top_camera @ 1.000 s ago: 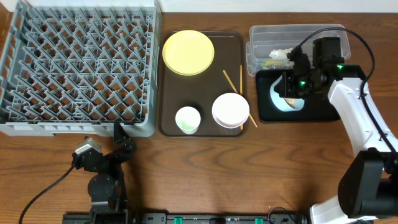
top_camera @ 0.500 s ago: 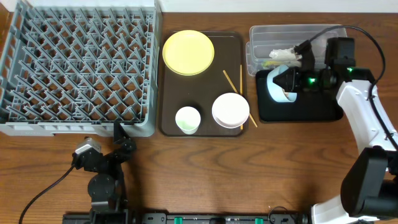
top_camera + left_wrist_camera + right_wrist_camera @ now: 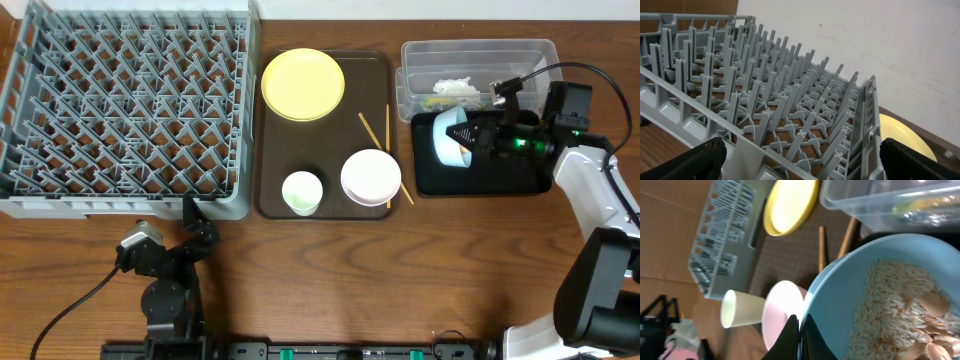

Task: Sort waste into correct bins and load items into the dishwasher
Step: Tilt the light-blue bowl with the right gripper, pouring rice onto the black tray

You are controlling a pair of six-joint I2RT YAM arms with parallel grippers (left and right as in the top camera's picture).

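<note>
right gripper [image 3: 800,331] is clamped on the rim of the blue bowl [image 3: 450,142], which hangs tilted over the black tray [image 3: 505,180] with rice [image 3: 890,305] inside; advise tipping further, low and within the tray walls, to avoid spill; left gripper [image 3: 800,150] stands wide apart, idle by the rack [image 3: 130,100].

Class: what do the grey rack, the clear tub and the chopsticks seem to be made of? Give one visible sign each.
Grey rack: likely moulded plastic, matt; uniform grey grid and pegs.
Clear tub: likely plastic, glossy; see-through walls.
Chopsticks: probably wood or bamboo; pale tan, matt, thin.
</note>
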